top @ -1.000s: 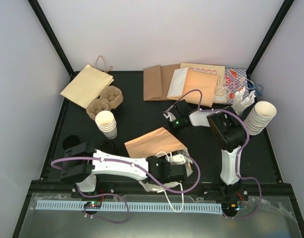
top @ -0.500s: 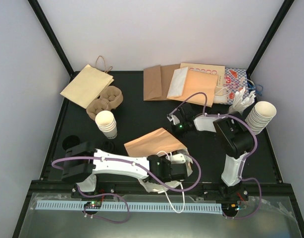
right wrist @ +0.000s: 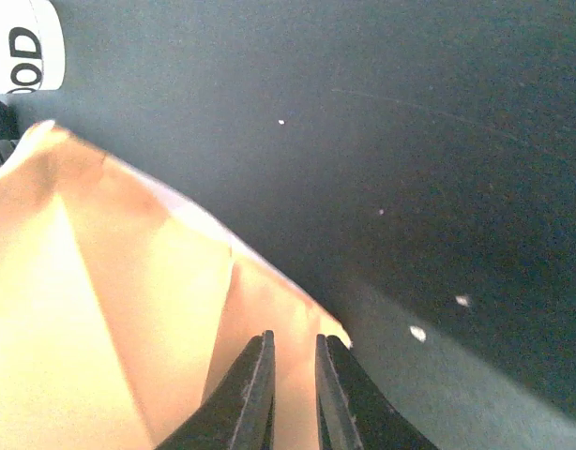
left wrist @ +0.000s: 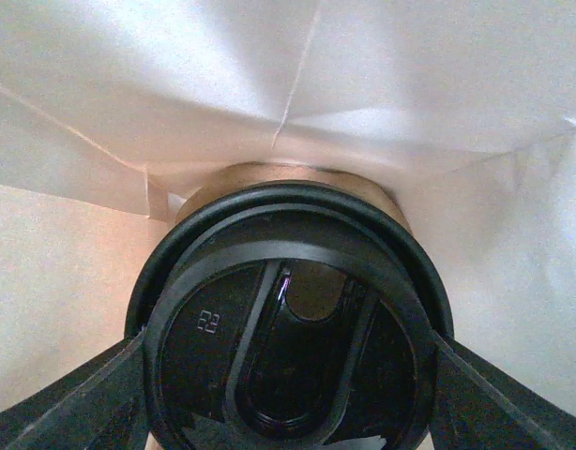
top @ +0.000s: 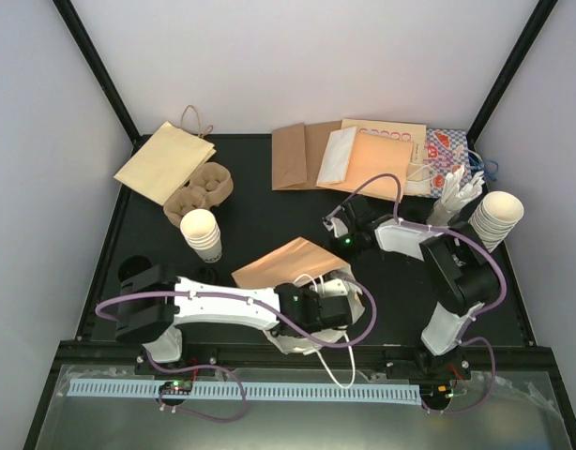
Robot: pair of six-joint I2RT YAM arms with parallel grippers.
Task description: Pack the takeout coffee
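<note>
The top external camera looks steeply down from above the near edge over the whole worktop (top: 260,206). The left wrist camera sits inside the orange bag (top: 288,267), tight on a lidded cup (left wrist: 288,347). The right wrist camera looks closely down on that bag's corner and bare worktop.

Inside the orange bag (top: 288,265), the lidded cup (left wrist: 293,347) is filling only part of the width; white paper walls are rising above and beside it, leaving the left fingers (left wrist: 72,403) some room; the right fingers (right wrist: 255,384) are hanging over the bag's corner, with bare black surface (right wrist: 410,141) lying open beyond; a cup stack (top: 204,234) and pulp tray (top: 199,187) are standing left of that clearing.
</note>
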